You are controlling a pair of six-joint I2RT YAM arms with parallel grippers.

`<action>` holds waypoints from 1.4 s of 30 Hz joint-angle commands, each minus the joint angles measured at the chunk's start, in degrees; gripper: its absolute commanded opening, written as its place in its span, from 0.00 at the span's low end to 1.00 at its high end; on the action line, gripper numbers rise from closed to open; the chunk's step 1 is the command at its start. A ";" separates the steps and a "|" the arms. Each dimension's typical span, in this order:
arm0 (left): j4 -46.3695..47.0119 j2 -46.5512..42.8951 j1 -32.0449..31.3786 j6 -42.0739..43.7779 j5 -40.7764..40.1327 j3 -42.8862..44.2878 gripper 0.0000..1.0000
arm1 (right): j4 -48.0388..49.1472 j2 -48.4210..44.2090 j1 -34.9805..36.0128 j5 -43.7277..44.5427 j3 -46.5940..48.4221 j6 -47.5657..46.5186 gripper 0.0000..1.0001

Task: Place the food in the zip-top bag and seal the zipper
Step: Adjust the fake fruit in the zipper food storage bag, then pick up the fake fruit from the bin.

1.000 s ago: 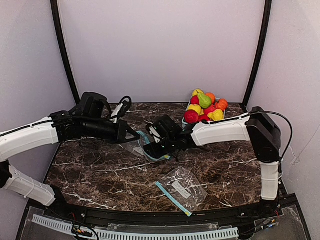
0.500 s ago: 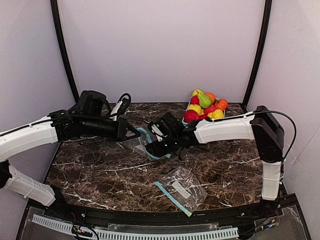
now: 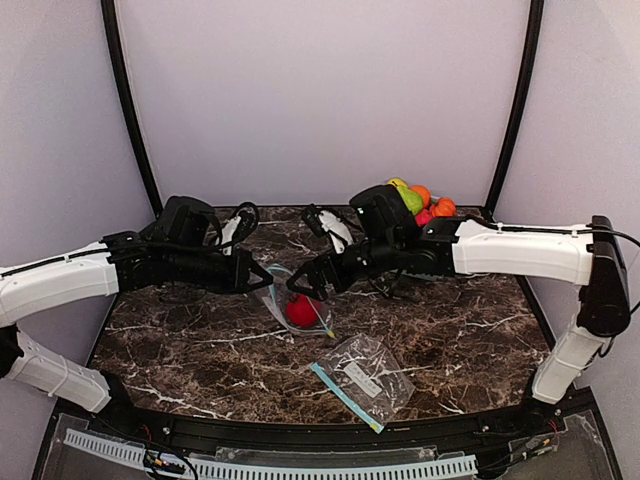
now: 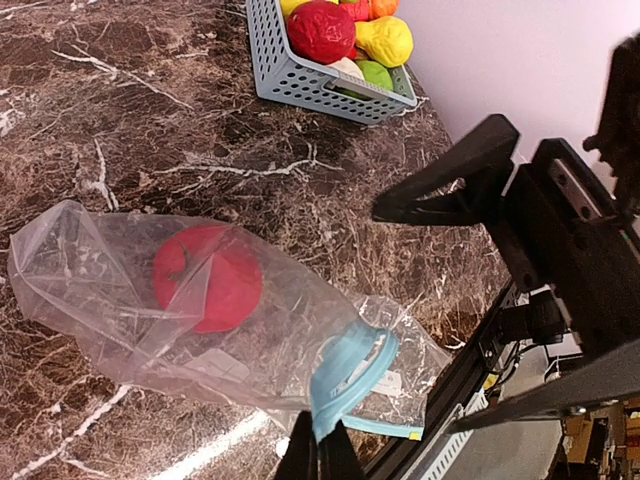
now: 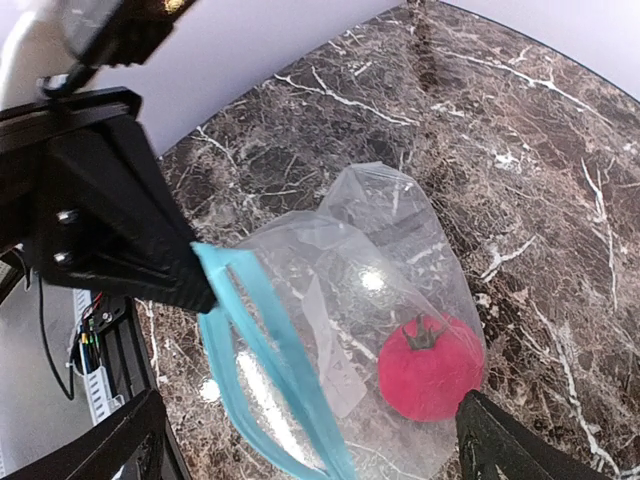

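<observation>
A clear zip-top bag (image 3: 283, 300) with a blue zipper lies on the marble table, a red toy fruit (image 3: 302, 311) inside it. My left gripper (image 3: 262, 279) is shut on the bag's blue zipper edge (image 4: 349, 371), holding the mouth up. In the left wrist view the gripper (image 4: 318, 452) pinches that edge and the red fruit (image 4: 207, 277) shows through the plastic. My right gripper (image 3: 308, 284) hovers open and empty just above the bag. In the right wrist view the open gripper (image 5: 307, 425) looks down on the bag (image 5: 350, 270), the fruit (image 5: 430, 366) and the zipper (image 5: 262, 365).
A light-blue slatted basket (image 4: 300, 85) at the back right holds several red, green, orange and yellow toy fruits (image 3: 415, 203). A second, empty zip-top bag (image 3: 366, 373) lies flat near the table's front edge. Pale walls and dark frame posts ring the table.
My right gripper has lifted up and back from the bag's mouth, now open. The red fruit has appeared inside the bag. My left gripper has kept its hold.
</observation>
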 commanded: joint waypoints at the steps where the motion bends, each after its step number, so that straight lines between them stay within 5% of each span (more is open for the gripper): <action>1: 0.23 -1.46 1.28 1.46 -1.88 -1.71 0.01 | 2.06 -4.77 -0.11 -3.77 -2.95 -1.11 0.98; 13: -1.87 -3.85 5.05 3.24 -2.04 -5.46 0.01 | 2.51 -18.39 -0.24 5.02 -9.26 3.60 0.99; 22: -2.30 -5.73 5.32 3.08 -1.53 -5.38 0.01 | -18.00 -19.58 -4.86 27.62 -2.27 5.07 0.99; 33: -1.80 -6.00 5.25 2.31 -0.66 -5.93 0.01 | -25.20 -15.15 -21.93 22.49 0.16 3.51 0.99; 42: -1.39 -5.18 5.25 1.63 -0.37 -5.70 0.01 | -22.85 -2.50 -26.57 18.31 7.85 -2.99 0.99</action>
